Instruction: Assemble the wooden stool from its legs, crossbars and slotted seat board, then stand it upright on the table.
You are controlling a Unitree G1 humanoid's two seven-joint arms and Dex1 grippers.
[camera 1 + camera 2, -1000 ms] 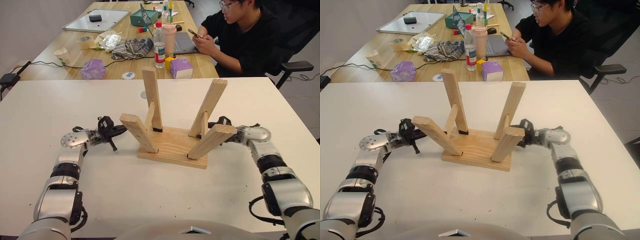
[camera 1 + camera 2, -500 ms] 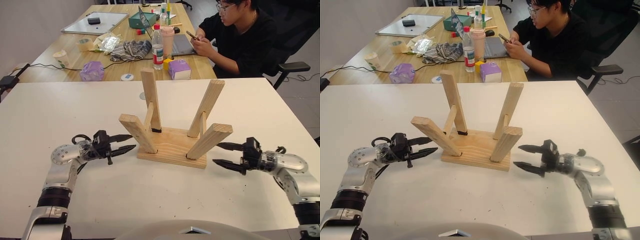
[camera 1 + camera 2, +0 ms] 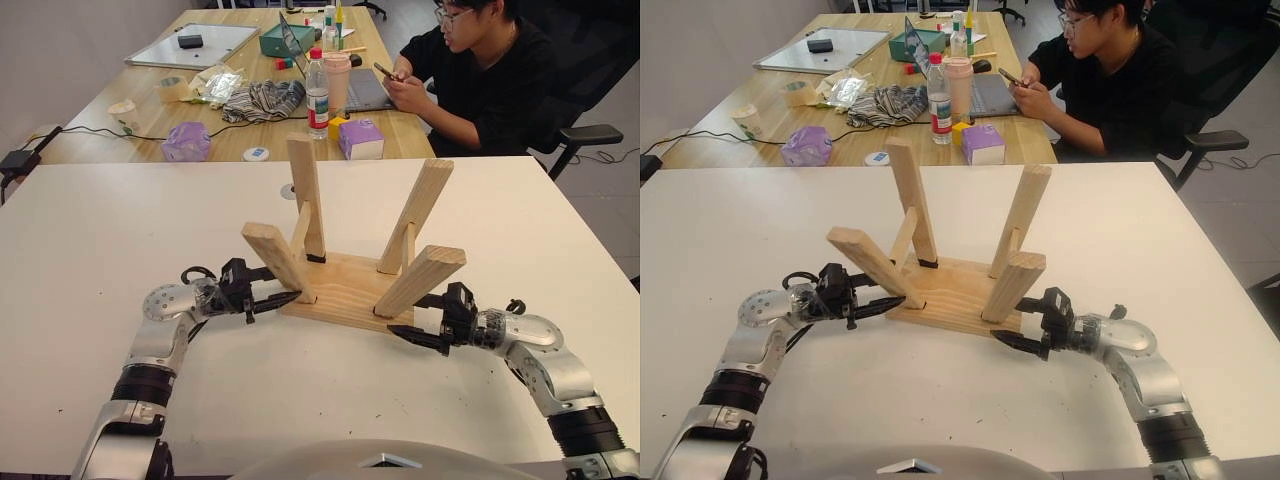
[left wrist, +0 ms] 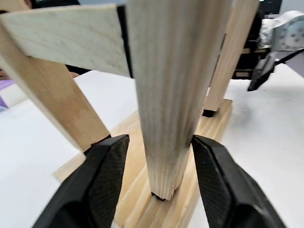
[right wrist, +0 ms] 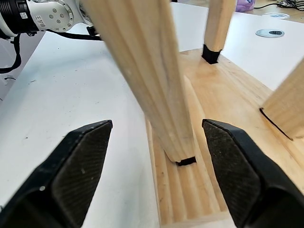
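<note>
Table (image 3: 120, 220): seat board (image 3: 345, 295) lies on it at the middle, nearer the front edge than the back. Four legs stand up out of the board, one per corner: front-left leg (image 3: 278, 262), back-left leg (image 3: 306, 195), front-right leg (image 3: 420, 280), back-right leg (image 3: 415, 213). A crossbar (image 3: 300, 228) sits between the two left legs.

Left gripper (image 3: 283, 292) is at the board's left edge, fingers (image 4: 102, 175) on either side of the front-left leg's foot. Right gripper (image 3: 408, 318) is at the board's front-right corner, straddling the front-right leg's foot.

Behind the table's back edge is a second table (image 3: 110, 135), with a bottle (image 3: 318, 95) on it.
</note>
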